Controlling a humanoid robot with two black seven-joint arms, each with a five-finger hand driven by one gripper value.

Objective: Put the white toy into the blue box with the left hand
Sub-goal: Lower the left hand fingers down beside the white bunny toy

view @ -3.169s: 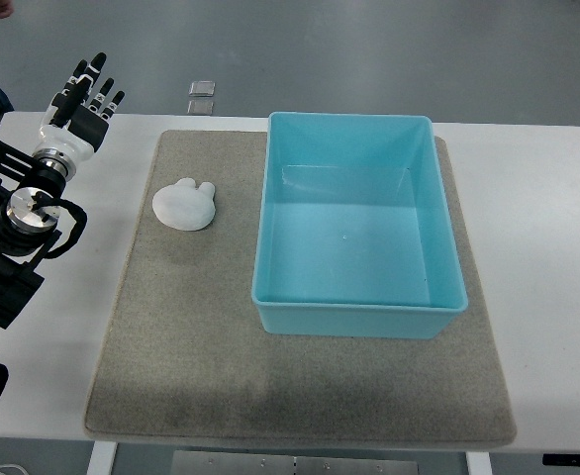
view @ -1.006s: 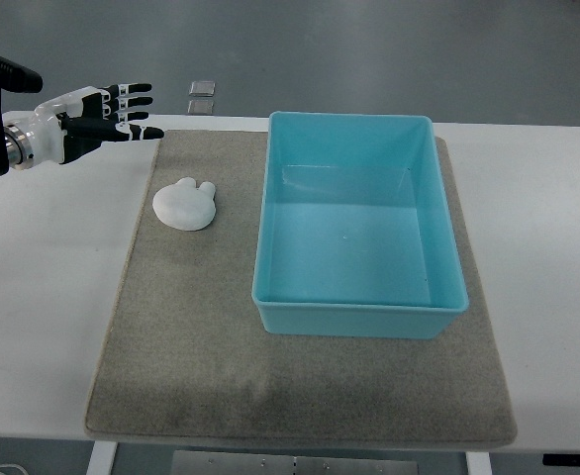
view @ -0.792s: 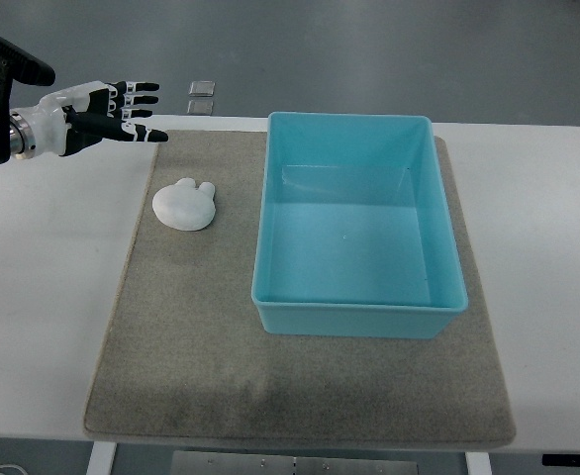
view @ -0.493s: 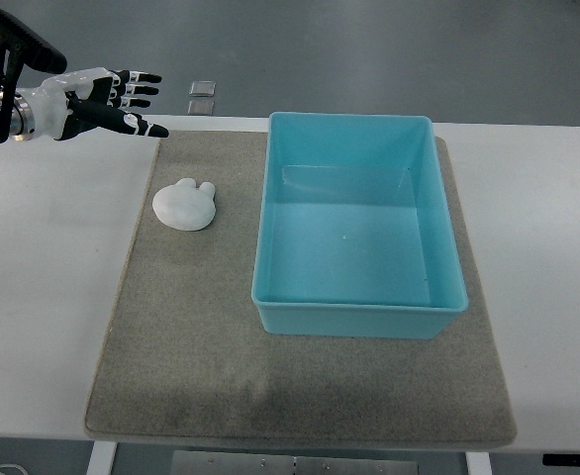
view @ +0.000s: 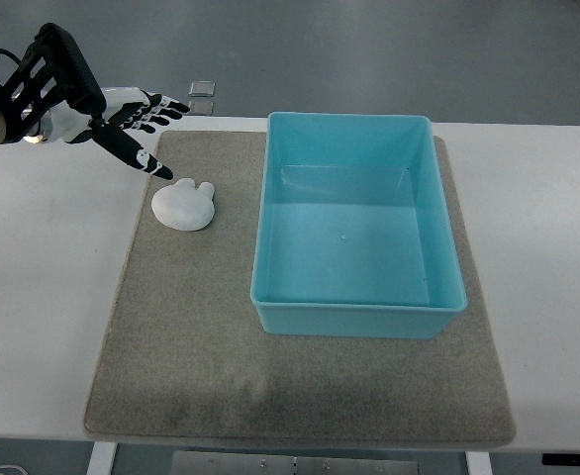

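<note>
Left hand (view: 132, 124) now lowered from earlier hover to just above white toy (view: 184, 206), fingers spread, empty. Grasp pending; blue box (view: 354, 309) still empty.

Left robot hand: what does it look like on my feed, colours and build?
The left robot hand has a white palm and slim fingers banded black and white. Behind it sits a black open-frame wrist bracket with a metallic joint.

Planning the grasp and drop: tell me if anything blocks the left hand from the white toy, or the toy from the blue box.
Nothing visible does. The left hand, fingers spread, hangs up-left of the white toy with only bare mat between. Bare mat also separates the toy from the blue box, whose near wall must be cleared.
</note>
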